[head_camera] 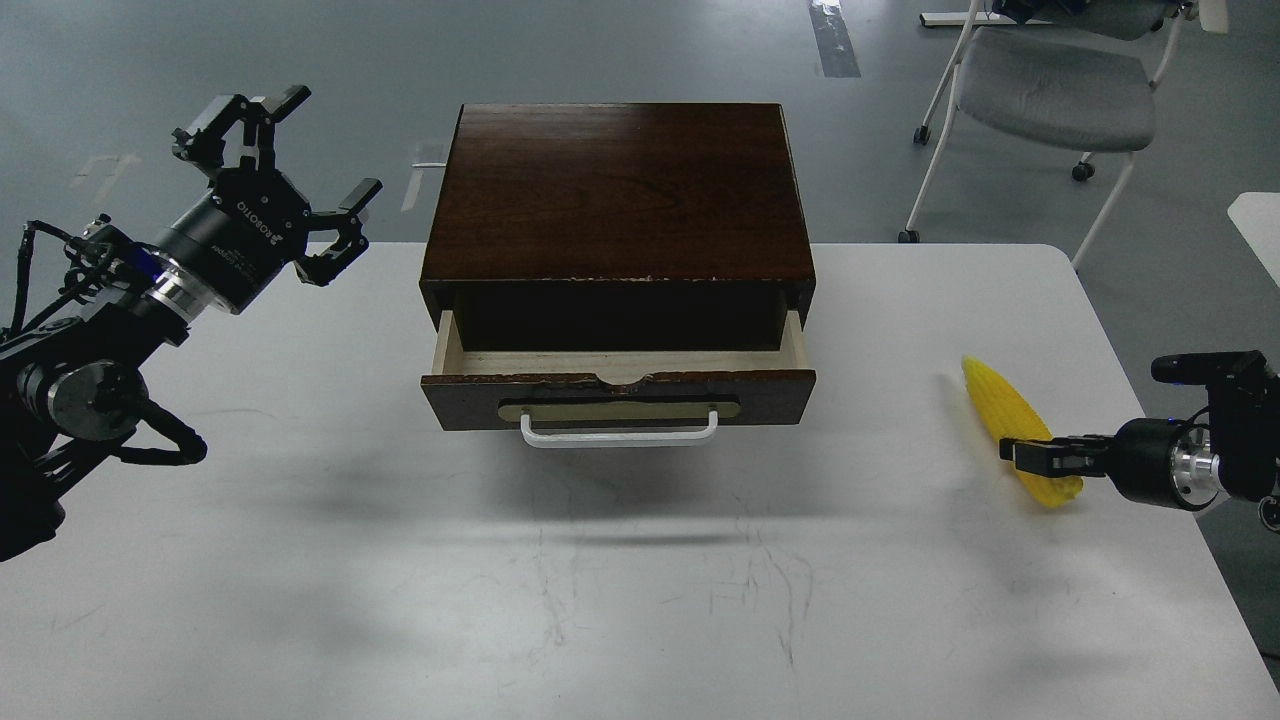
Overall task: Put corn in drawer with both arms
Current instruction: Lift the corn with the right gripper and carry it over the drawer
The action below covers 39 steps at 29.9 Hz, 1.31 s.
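Observation:
The yellow corn [1008, 412] is at the table's right side, lying slantwise with its pointed tip toward the back. My right gripper [1022, 451] comes in from the right edge and is closed across the corn's thick lower part, holding it just off the table. The drawer [620, 392] of the dark brown box [618, 190] is pulled partly out at the table's middle, showing a narrow strip of pale wood and nothing inside. Its white bar handle [618, 434] faces me. My left gripper [290, 150] is open and empty, raised left of the box.
The white table [640, 580] ends beneath my right arm. A grey wheeled chair [1050, 90] stands on the floor behind the table's right corner. Another white surface [1260, 215] shows at the far right edge.

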Motion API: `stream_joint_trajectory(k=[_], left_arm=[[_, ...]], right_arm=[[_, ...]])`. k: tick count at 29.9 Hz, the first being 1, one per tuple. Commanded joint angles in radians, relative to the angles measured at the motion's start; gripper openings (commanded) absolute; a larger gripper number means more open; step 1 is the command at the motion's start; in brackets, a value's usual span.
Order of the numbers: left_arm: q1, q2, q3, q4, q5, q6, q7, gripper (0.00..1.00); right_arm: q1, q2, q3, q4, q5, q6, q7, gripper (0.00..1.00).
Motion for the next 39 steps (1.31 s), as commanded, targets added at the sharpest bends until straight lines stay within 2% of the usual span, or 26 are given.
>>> stream_joint_trajectory(k=[1, 9, 11, 15, 17, 31, 39], left_arm=[[0.0, -0.002, 0.0, 0.0, 0.0, 0.0, 0.0, 0.98], [-0.003, -0.002, -0.001, 0.0, 0.0, 0.0, 0.0, 0.98], [-0.003, 0.0, -0.001, 0.002, 0.0, 0.0, 0.0, 0.98], [-0.003, 0.0, -0.001, 0.0, 0.0, 0.0, 0.0, 0.98], [-0.005, 0.0, -0.001, 0.0, 0.0, 0.0, 0.0, 0.98], [-0.01, 0.003, 0.0, 0.002, 0.001, 0.0, 0.0, 0.98], [-0.01, 0.003, 0.002, 0.002, 0.001, 0.0, 0.0, 0.98]], right_arm=[[0.092, -0.016, -0.002, 0.036, -0.002, 0.0, 0.0, 0.03], [0.518, -0.008, -0.169, 0.136, -0.003, 0.009, 0.0, 0.04], [0.656, 0.053, -0.246, 0.148, -0.002, 0.011, 0.0, 0.06], [0.784, 0.171, -0.323, 0.151, 0.0, 0.011, 0.0, 0.06], [0.862, 0.274, -0.367, 0.15, 0.004, 0.011, 0.0, 0.06], [1.019, 0.696, -0.458, 0.188, -0.014, -0.004, 0.0, 0.06], [1.03, 0.793, -0.476, 0.203, -0.133, -0.067, 0.0, 0.06]])
